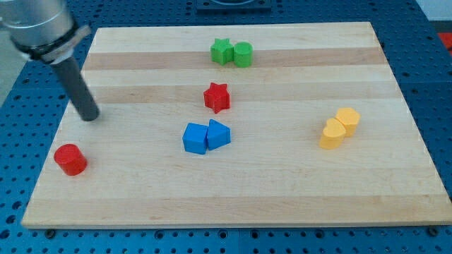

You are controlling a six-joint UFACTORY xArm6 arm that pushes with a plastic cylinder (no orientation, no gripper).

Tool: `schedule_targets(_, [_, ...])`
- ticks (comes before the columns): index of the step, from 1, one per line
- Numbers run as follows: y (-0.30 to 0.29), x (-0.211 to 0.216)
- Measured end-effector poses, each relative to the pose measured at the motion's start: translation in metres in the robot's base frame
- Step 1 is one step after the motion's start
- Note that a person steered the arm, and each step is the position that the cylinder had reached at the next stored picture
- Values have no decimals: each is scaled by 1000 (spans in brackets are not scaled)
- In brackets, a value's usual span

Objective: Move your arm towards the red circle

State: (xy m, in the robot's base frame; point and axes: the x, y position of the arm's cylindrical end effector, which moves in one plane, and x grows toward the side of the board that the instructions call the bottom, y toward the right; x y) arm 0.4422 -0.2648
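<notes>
Red circle (70,159), a short red cylinder, sits lower left of the frame on the wooden bench (282,190), close to the bench's left edge, alone, nothing touching it. My tip (90,117) is above it and slightly right in the frame, near but apart, a clear strip of bare wood between. No jaws on this rig, just a straight dark rod, so nothing to call wide, narrow or holding.

Step in hand, as I judge it: close the short gap down and a bit left. To do it well, go straight at the circle and stop just beside it; overshoot would shove it toward the bench's lower left corner or off the edge. No other block lies in that path, so no detour needed.

Rest of the bench, going outward: two blue blocks (205,136) touching each other at centre, shapes not clear, well apart from the circle. Red star (217,97) just above them. Green star (222,51) and a rounder green block (243,53) touching, top centre. Two yellow blocks (339,127) touching at right, far from everything relevant.
</notes>
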Motion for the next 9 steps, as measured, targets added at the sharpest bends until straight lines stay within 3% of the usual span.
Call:
schedule_targets(2, [-40,35])
schedule_targets(5, [-40,68])
schedule_targets(7, [-40,135])
schedule_targets(9, [0,98])
